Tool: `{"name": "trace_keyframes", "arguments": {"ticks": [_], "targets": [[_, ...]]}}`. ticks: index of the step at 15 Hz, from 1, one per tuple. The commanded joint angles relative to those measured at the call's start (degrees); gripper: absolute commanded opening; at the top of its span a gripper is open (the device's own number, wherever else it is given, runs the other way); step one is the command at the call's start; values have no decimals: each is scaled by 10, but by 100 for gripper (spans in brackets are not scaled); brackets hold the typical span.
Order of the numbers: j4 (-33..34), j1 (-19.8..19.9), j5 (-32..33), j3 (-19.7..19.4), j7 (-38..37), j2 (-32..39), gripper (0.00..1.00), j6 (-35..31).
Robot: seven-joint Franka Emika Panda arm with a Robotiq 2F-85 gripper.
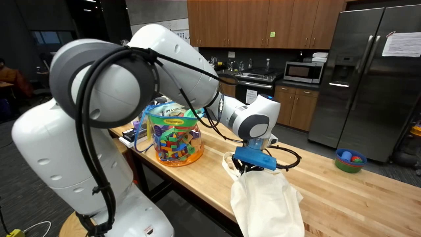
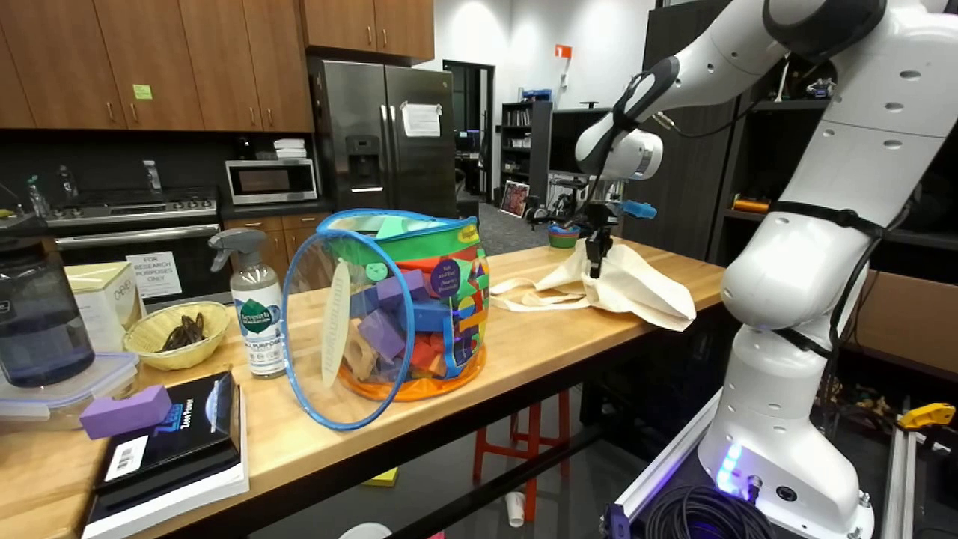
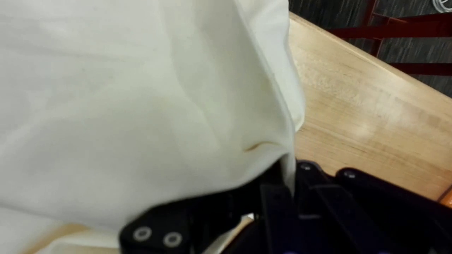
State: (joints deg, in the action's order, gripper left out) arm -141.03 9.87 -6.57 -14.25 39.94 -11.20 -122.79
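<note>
Okay, got a cream tote bag [image 1: 268, 204] pinched at one edge between the closed fingers [image 3: 279, 208] of the gripper [image 2: 596, 262]. Bag-wise, slumped across the wooden table [image 1: 345, 200], reaching right to its long edge. Also spotting a block-filled see-through sack [image 1: 181, 124] nearby and, off the opposite way, well apart, some nested bowls [image 1: 347, 167].

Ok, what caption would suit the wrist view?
Black gripper pinching a cream cloth bag over a wooden tabletop.
</note>
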Motion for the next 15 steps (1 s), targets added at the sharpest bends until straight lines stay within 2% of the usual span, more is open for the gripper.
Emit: {"name": "trace_keyframes", "arguments": {"ticks": [1, 8, 15], "targets": [[0, 12, 37, -5, -34, 12, 1, -35], [15, 25, 106, -8, -97, 59, 1, -130], [54, 39, 126, -17, -108, 106, 1, -172]]}}
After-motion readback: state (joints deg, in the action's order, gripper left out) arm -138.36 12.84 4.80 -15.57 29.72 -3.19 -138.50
